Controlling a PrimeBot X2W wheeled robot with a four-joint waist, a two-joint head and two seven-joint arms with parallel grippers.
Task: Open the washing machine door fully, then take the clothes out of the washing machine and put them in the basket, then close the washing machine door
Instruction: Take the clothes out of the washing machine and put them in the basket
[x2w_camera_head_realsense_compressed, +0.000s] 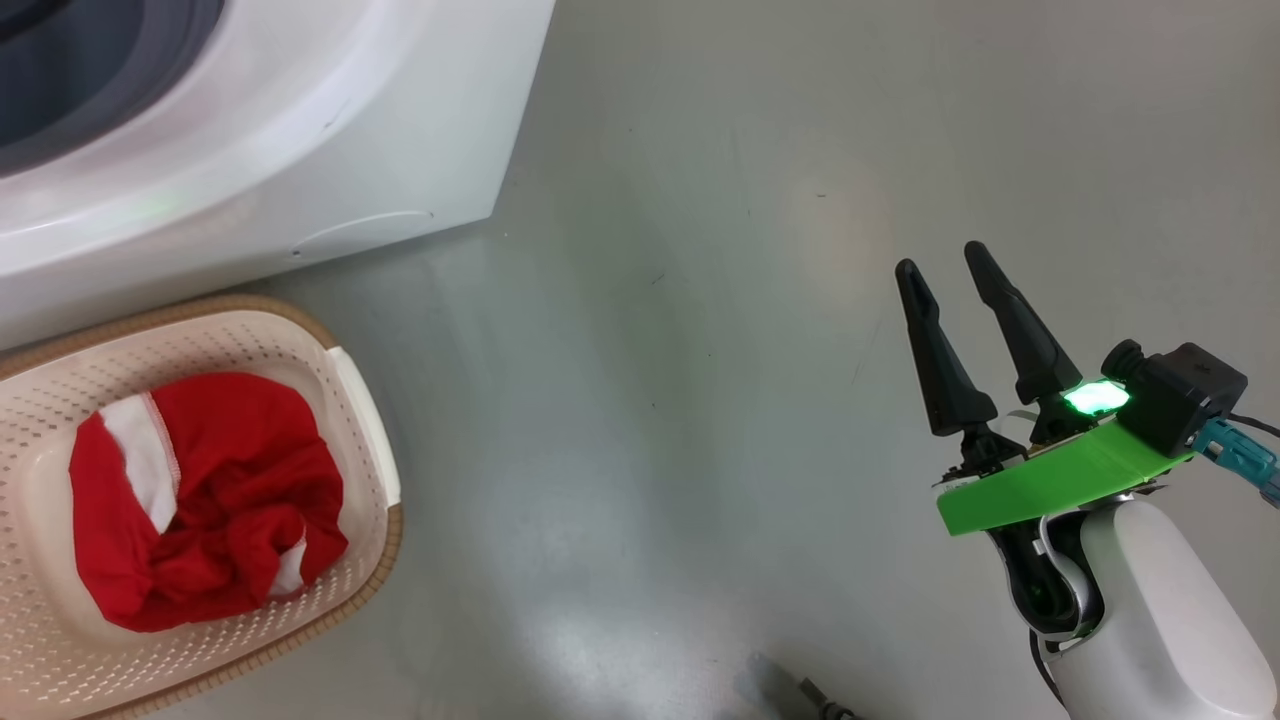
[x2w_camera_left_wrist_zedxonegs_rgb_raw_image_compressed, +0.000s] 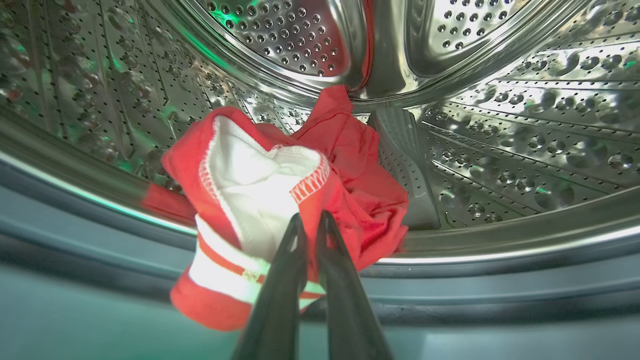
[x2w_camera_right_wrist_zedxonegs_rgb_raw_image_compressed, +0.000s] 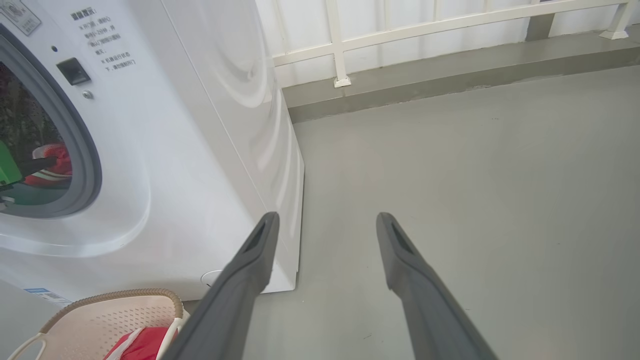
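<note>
Step in hand: emptying the drum, mid-task.

- Left hand (x2w_camera_left_wrist_zedxonegs_rgb_raw_image_compressed: 310, 217) was inside the washing machine (x2w_camera_head_realsense_compressed: 300, 150). Its two fingers were drawn nearly together on a red garment (x2w_camera_left_wrist_zedxonegs_rgb_raw_image_compressed: 350, 150), pinching a fold where the white panel meets the red edge. It looked like a grip, though how much cloth lay between the tips could not be told.
- The garment sat low at the front of the steel drum (x2w_camera_left_wrist_zedxonegs_rgb_raw_image_compressed: 525, 125). Its striped hem hung over the blue-grey gasket (x2w_camera_left_wrist_zedxonegs_rgb_raw_image_compressed: 100, 240) at the mouth.
- Right hand (x2w_camera_head_realsense_compressed: 940, 262) was out over the bare floor (x2w_camera_head_realsense_compressed: 700, 300), well apart from the machine, fingers spread wide and holding nothing.
- The basket (x2w_camera_head_realsense_compressed: 365, 420) stood on the floor just beside the foot of the machine, with one red piece (x2w_camera_head_realsense_compressed: 220, 500) already bundled in it.

Judgement: at least one item was delivered and this one was about to come out. The door had yet to be closed.

Next move, as I read it:
- Draw the left hand straight back through the mouth, lifting enough that the hem clears the gasket lip.
- Swing down over the basket and part the fingers only once above its rim.

Risk: a thin pinch could slip if the fabric snagged on the drum paddle.
</note>
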